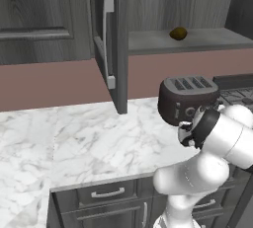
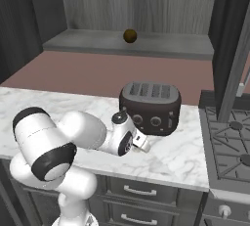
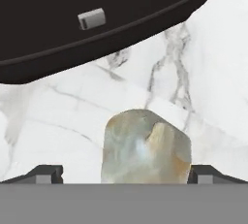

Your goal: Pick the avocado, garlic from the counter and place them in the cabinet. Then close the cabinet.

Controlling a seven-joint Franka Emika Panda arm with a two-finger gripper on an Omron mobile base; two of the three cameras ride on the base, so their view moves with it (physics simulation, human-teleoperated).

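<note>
With its jaws spread wide, the gripper [image 3: 124,173] brackets the garlic [image 3: 145,146], which rests on the counter [image 2: 180,157] just in front of the toaster [image 2: 150,107], while the avocado [image 2: 130,35] sits above the toaster on the open cabinet [image 2: 161,48] shelf.

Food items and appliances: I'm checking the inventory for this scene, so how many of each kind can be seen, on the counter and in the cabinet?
Avocado, on the cabinet shelf: 1
Garlic, on the counter between the open gripper fingertips: 1
Toaster, on the counter: 1
Total: 3
</note>
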